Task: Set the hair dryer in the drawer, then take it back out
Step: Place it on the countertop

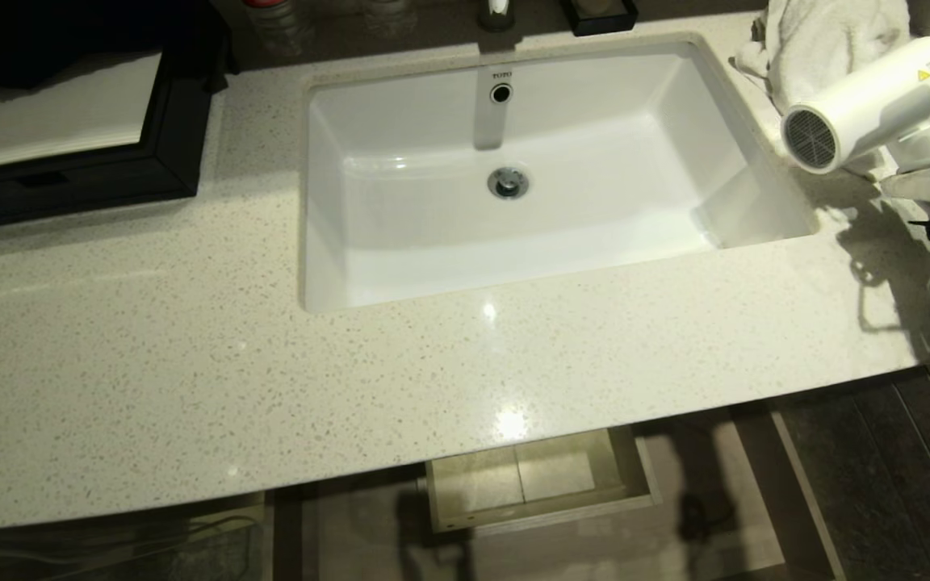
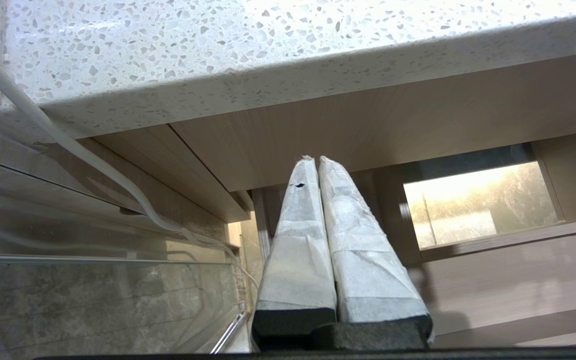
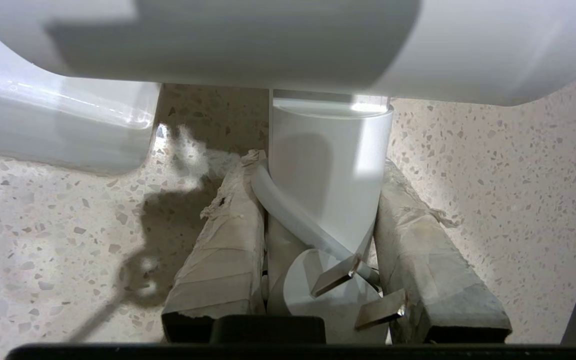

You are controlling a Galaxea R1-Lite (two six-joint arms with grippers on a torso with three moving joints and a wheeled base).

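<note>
Gripping the hair dryer [image 3: 328,165] by its handle, the right claw [image 3: 318,235] is part-closed above the desk [image 1: 190,363]; left claw [image 2: 325,240] closed, idle; bunched cord is well clear of the drawer [image 1: 542,504].

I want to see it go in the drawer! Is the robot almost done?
Yes, almost. The drawer is already open below the counter. The right gripper holds the hair dryer by its handle, above the counter. Only setting it down and letting go are still left.
</note>
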